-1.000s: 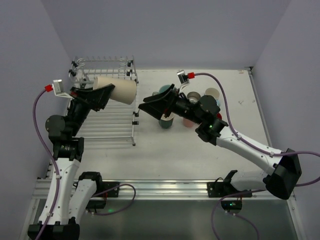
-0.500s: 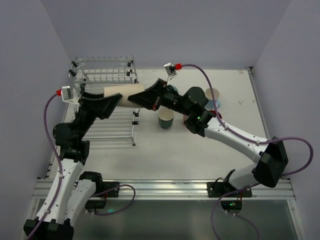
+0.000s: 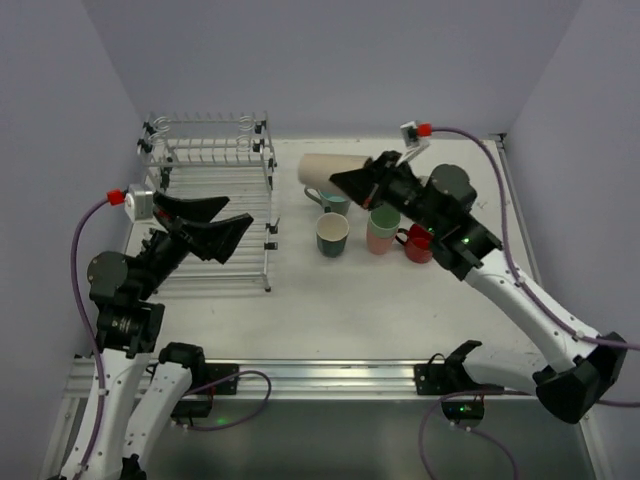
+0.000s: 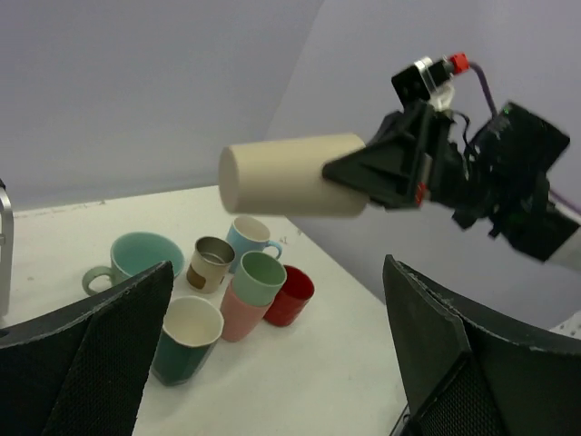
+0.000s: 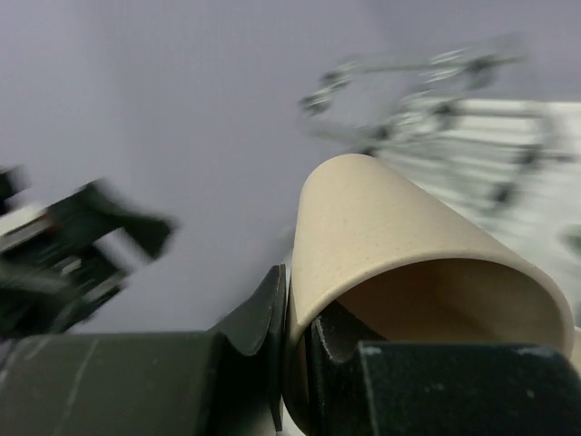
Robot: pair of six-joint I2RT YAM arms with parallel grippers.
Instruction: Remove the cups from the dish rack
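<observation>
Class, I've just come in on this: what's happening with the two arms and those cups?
The right claw is shut on the rim of a beige cup, holding it on its side in the air above a cluster of other cups standing on the table right of the dish rack. The left claw hangs open over the rack, holding nothing. No cup shows in the rack, so the beige one looks like the last to set down.

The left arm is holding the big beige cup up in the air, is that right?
Not quite. It is the right arm that has the cup: its jaws are shut on the rim of the beige cup, holding it up in the air. The jaws of the left arm stand open and empty. The top external view shows this.
</observation>
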